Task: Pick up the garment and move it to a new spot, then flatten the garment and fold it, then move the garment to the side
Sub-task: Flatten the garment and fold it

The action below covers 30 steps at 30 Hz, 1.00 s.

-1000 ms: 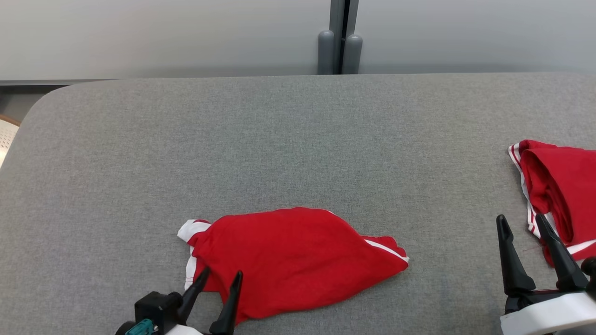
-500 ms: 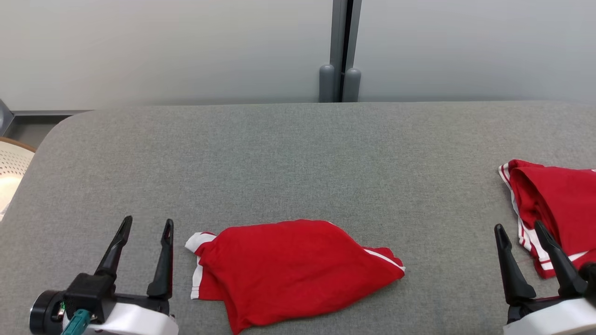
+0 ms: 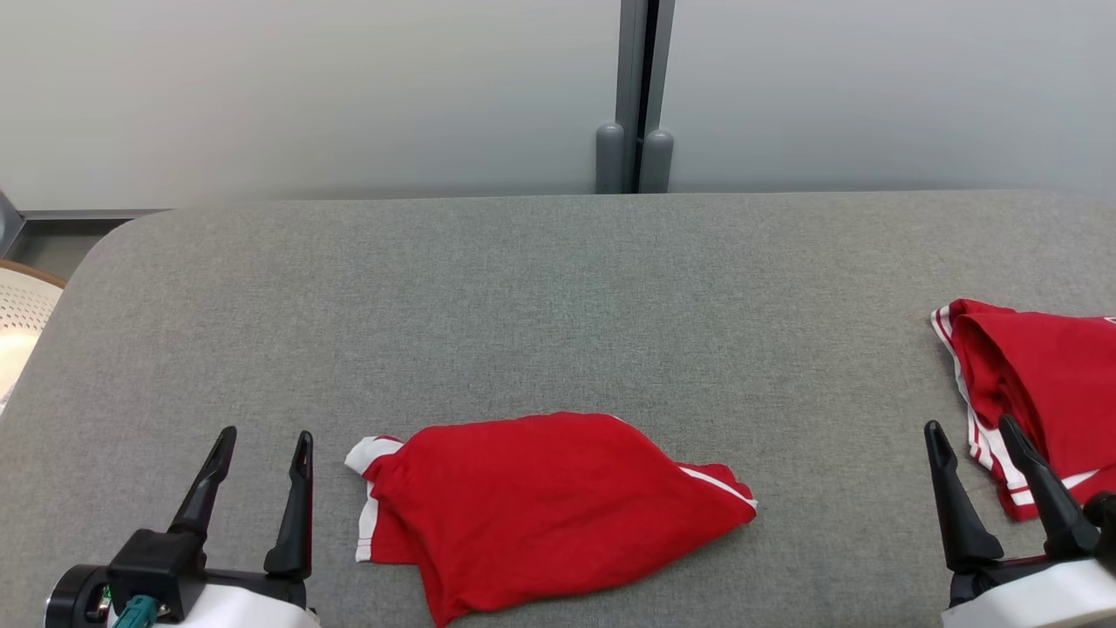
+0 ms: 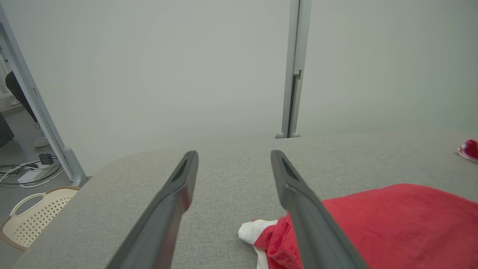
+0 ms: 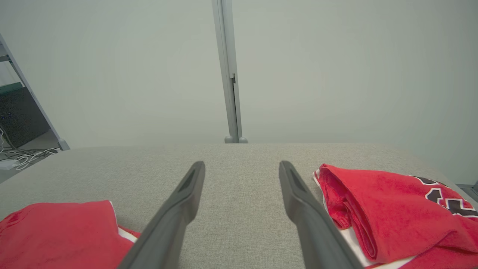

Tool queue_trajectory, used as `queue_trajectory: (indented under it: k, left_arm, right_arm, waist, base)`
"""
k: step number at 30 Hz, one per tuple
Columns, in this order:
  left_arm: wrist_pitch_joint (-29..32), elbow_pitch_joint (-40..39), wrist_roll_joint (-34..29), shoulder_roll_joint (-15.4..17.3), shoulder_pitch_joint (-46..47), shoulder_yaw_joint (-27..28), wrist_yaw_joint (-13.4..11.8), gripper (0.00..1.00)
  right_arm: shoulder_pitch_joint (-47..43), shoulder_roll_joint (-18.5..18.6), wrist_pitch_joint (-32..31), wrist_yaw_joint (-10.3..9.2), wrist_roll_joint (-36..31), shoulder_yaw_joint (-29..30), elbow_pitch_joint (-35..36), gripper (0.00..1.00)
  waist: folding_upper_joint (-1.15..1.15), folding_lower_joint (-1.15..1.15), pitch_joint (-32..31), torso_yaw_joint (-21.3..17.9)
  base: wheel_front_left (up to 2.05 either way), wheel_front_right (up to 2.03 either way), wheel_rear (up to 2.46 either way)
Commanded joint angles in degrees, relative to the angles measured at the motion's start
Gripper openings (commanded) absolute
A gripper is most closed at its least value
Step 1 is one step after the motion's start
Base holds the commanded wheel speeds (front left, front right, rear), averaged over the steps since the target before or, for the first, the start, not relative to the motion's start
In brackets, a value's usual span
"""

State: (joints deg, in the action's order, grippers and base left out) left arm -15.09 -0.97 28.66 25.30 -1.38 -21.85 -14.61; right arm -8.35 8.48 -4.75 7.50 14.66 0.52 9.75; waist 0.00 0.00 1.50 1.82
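Both the left gripper [image 3: 266, 432] and the right gripper [image 3: 969, 422] stand open, empty. The garment [image 3: 540, 497] lies rumpled on the table [image 3: 558, 288] between them; we judge flattening, folding, moving aside remain.

Left gripper [image 3: 261, 453] and right gripper [image 3: 969, 439] (both empty), fingers spread, pointing forward.

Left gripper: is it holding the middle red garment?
No, the left gripper is open and empty, off to the side of the middle red garment.
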Motion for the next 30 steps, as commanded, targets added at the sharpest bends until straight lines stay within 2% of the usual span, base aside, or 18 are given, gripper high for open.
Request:
queue_trajectory:
  k: [1,5,6,12,15,17,18,19,24,30]
  left_arm:
    - [-0.05,0.16,-0.25,0.42,0.16,0.17,0.32,1.00]
    - [1.68,0.31,-0.41,0.23,2.39,-1.30,1.29,1.00]
    - [3.90,0.99,-0.07,-0.32,4.11,-3.47,3.26,1.00]
    - [11.93,9.94,3.45,-2.17,10.07,-8.97,11.15,1.00]
    - [13.78,15.22,4.50,-3.07,11.95,-10.06,13.19,1.00]
    - [14.00,17.77,4.82,-3.43,13.05,-9.99,13.63,1.00]
    - [14.01,18.77,4.81,-3.45,13.33,-10.05,13.77,0.96]
    - [13.52,20.23,5.06,-3.65,14.00,-10.25,14.61,0.00]
    - [12.50,21.74,5.04,-3.50,14.50,-10.73,15.58,0.00]
    - [9.94,16.25,5.47,-2.13,8.33,-9.24,12.19,0.00]
  right_arm:
    - [-0.23,0.31,0.27,-0.03,0.34,-0.03,-0.15,1.00]
    - [0.32,0.11,0.36,-0.03,0.38,0.09,0.01,1.00]
    - [0.91,-0.06,0.38,-0.03,0.28,-0.05,0.10,1.00]
    - [1.88,-0.85,0.62,-0.03,0.02,-0.37,0.09,1.00]
    - [2.16,-1.17,0.86,-0.03,-0.10,-0.46,0.00,1.00]
    - [2.27,-1.25,1.12,-0.03,-0.11,-0.17,-0.34,1.00]
    - [2.31,-1.33,1.24,-0.03,-0.13,-0.07,-0.45,1.00]
    - [2.40,-1.56,1.31,-0.03,-0.19,-0.04,-0.44,1.00]
    - [2.40,-2.05,1.66,-0.03,-0.11,0.35,-0.13,1.00]
    - [1.66,-2.02,1.81,-0.03,0.02,1.34,-0.25,1.00]
  waist:
    - [0.00,0.00,0.06,-0.02]
    - [0.00,0.00,0.88,0.06]
    - [0.00,0.00,1.61,0.02]
    - [0.00,0.00,4.00,-0.77]
    - [0.00,0.00,5.00,-1.42]
    - [0.00,0.00,5.43,-1.66]
    - [0.00,0.00,5.61,-1.71]
    - [0.00,0.00,5.85,-1.82]
    - [0.00,0.00,6.22,-1.43]
    - [0.00,0.00,5.95,-0.49]
  base:
    - [0.00,0.00,0.00]
    - [0.00,0.00,0.00]
    - [0.00,0.00,0.00]
    - [0.00,0.00,0.00]
    - [0.00,0.00,0.00]
    - [0.00,0.00,0.00]
    - [0.00,0.00,0.00]
    - [0.00,0.00,0.00]
    - [0.00,0.00,0.00]
    - [0.00,0.00,0.00]
